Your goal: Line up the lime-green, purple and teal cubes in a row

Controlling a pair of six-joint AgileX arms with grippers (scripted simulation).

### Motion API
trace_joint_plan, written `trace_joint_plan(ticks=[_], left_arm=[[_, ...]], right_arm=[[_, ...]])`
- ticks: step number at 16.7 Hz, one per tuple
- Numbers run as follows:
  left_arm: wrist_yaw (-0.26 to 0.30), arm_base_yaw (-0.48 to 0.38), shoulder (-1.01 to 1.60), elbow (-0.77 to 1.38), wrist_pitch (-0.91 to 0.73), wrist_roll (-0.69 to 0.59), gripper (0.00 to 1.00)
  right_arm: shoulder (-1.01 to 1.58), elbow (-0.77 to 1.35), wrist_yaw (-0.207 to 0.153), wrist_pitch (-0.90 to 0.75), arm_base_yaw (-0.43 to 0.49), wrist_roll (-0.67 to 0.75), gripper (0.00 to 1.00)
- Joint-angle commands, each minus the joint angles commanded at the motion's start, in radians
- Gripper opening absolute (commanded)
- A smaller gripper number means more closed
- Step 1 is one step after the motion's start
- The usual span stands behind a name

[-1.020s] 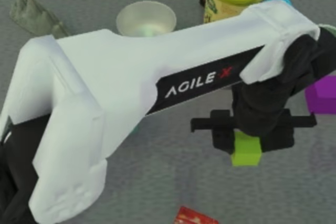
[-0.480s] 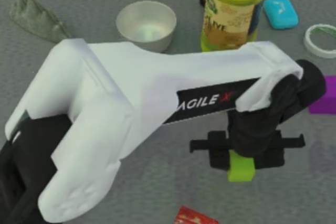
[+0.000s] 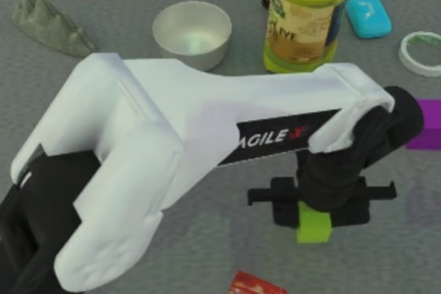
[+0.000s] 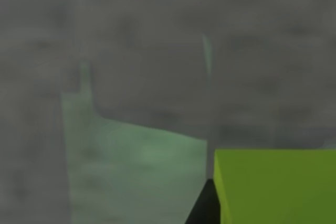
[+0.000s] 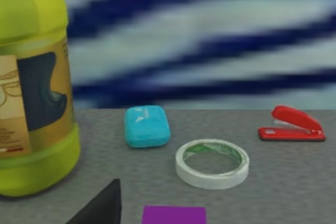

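While left gripper (image 3: 313, 206) clamps lime-green cube (image 3: 313, 226), purple cube (image 3: 428, 123) nearby

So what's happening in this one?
The left arm reaches across the table, its gripper shut on the lime-green cube in the middle of the table's right half. The purple cube sits off at the right edge, apart from it. The teal cube is not visible, and only a fingertip of the right arm's gripper is in view. No row has been formed yet.
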Motion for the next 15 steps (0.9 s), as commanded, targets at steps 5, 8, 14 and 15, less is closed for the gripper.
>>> trace_joint_plan(ticks=[5,8,14,15], left_arm=[[0.000,0.000,0.000,0.000,0.000,0.000,0.60],[0.000,0.000,0.000,0.000,0.000,0.000,0.83],[0.000,0.000,0.000,0.000,0.000,0.000,1.00],[0.000,0.000,0.000,0.000,0.000,0.000,1.00]], right_arm=[[0.000,0.000,0.000,0.000,0.000,0.000,1.00],[0.000,0.000,0.000,0.000,0.000,0.000,1.00],[0.000,0.000,0.000,0.000,0.000,0.000,1.00],[0.000,0.000,0.000,0.000,0.000,0.000,1.00]])
